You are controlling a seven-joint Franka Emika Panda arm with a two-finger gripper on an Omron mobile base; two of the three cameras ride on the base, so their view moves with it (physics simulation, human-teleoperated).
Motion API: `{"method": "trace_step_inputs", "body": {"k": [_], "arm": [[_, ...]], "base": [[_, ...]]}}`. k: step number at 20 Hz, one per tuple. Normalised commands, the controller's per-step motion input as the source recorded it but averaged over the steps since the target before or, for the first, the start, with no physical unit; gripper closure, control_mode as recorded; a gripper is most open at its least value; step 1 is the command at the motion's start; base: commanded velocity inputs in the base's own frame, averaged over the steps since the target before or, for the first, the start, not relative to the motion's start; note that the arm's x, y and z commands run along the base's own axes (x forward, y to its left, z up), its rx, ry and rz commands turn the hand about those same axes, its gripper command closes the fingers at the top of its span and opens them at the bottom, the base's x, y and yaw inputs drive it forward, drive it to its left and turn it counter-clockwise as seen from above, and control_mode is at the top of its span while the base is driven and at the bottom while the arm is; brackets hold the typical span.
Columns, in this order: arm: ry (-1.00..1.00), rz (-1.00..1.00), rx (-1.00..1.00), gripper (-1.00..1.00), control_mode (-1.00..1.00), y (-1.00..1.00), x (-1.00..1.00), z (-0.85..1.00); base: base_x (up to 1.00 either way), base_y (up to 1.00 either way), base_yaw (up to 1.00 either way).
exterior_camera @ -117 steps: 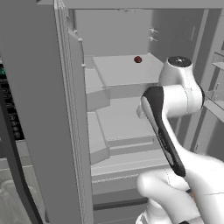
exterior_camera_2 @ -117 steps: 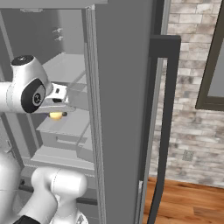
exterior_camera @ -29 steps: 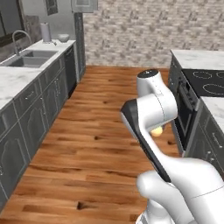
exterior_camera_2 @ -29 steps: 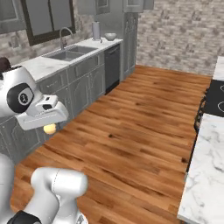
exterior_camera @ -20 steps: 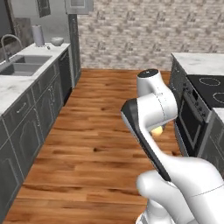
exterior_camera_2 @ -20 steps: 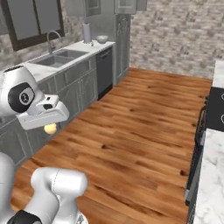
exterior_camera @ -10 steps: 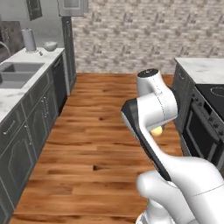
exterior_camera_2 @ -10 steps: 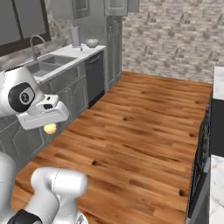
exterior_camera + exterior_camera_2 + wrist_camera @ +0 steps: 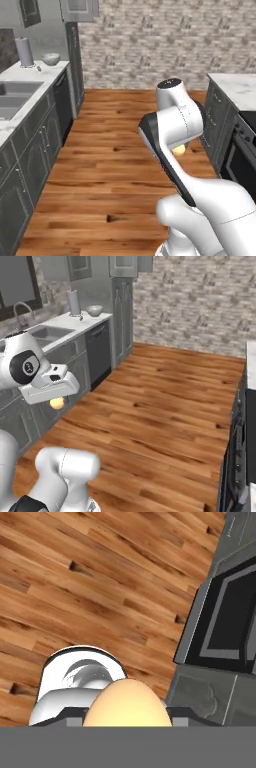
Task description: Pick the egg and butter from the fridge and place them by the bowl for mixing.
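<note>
**Egg in transit across the kitchen**

A wooden plank floor [image 9: 100, 165] runs between dark grey cabinets, with a brick wall at the far end. On the left, a pale marble counter [image 9: 75, 323] carries a small grey bowl [image 9: 94, 310] next to a tall grey paper-towel roll [image 9: 74, 302], just past a sink [image 9: 42, 332]. The tool [image 9: 56, 401] is partly closed on the smooth yellow-orange egg [image 9: 127, 704], which sits tucked under the white hand, well above the floor and well apart from the bowl.

The step in hand looks like the carry to the bowl. It would go best with the grip left steady and the hand level while the base drives, then a low, gentle set-down on bare counter beside the bowl, since a round egg will likely roll.

The tool's fingertips are hidden behind the egg, so their exact contact cannot be made out. In the left base view the arm covers most of the egg [image 9: 178, 149]. The black oven [image 9: 227, 624] on the right is cut off.
</note>
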Motion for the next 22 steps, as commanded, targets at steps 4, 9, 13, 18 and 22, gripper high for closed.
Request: {"method": "trace_step_inputs", "body": {"k": [4, 9, 13, 18, 22], "arm": [[0.0, 0.0, 0.0, 1.0, 1.0, 0.0, 0.0, 0.0], [0.0, 0.0, 0.0, 1.0, 1.0, 0.0, 0.0, 0.0], [0.0, 0.0, 0.0, 1.0, 1.0, 0.0, 0.0, 0.0], [0.0, 0.0, 0.0, 1.0, 1.0, 0.0, 0.0, 0.0], [0.0, 0.0, 0.0, 1.0, 1.0, 0.0, 0.0, 0.0]], "base": [[0.93, 0.14, -0.03], [0.93, 0.14, -0.03], [0.94, 0.13, -0.01], [0.94, 0.13, -0.01], [0.94, 0.14, 0.0]]}}
